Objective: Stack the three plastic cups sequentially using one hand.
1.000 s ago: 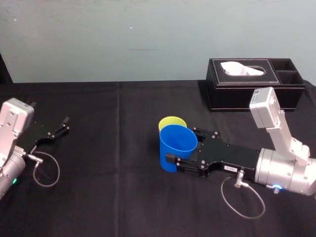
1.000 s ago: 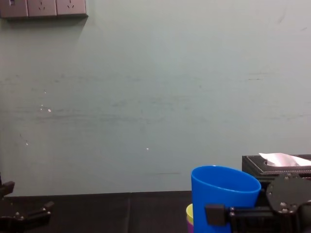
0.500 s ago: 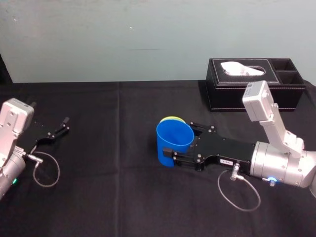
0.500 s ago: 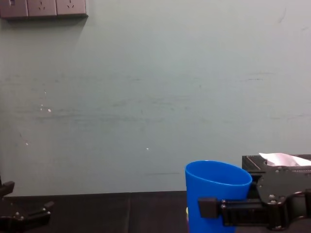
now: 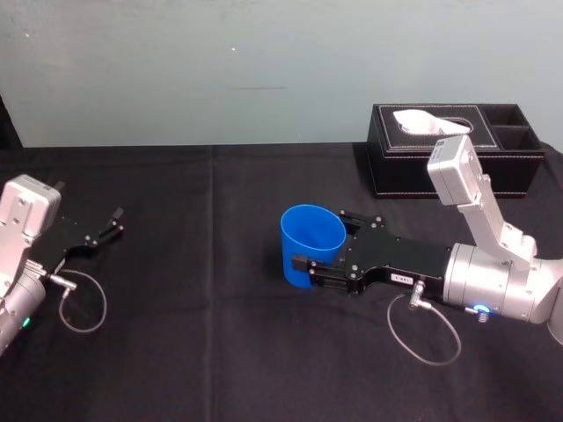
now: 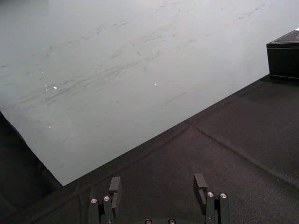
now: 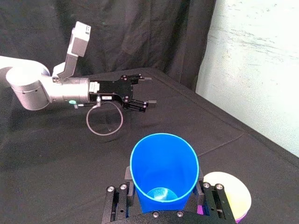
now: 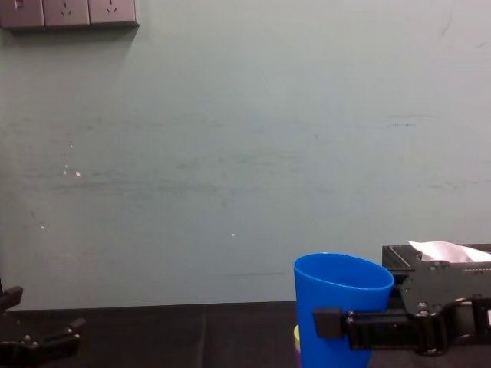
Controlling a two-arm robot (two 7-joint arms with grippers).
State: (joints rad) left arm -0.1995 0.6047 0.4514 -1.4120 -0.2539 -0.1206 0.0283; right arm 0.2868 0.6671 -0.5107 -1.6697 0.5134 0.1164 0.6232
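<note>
Blue cup [image 5: 312, 244] is held upright with its mouth up over the middle of the black tablecloth [image 5: 202, 325], gripped around its lower half by the right gripper [image 5: 322, 243], whose black fingers [image 7: 211, 200] press against opposite sides of the cup wall. From the right wrist view the cup [image 7: 163, 168] is empty and its round bottom shows. Its base is clear of the cloth. Just beside it, on the far side from the robot, sits the yellow-green cup [image 7: 227, 192], also mouth up and lower than the blue one; it is nested in the purple cup [image 7: 241, 218], of which a thin edge shows under the yellow-green rim. In the chest view the blue cup [image 8: 341, 303] is in front, with a sliver of yellow-green [image 8: 296, 333] and purple [image 8: 296, 351] at its left side. The right arm reaches in from the robot's right, low over the cloth. Behind it, at the back right of the table, is a black tissue box [image 5: 453, 154] with a white tissue poking out. The left gripper [image 5: 107, 226] rests well apart at the left edge of the table, its jaws spread open with nothing between them, as the left wrist view [image 6: 158, 186] shows. A pale wall [image 8: 245, 153] rises behind the table.
</note>
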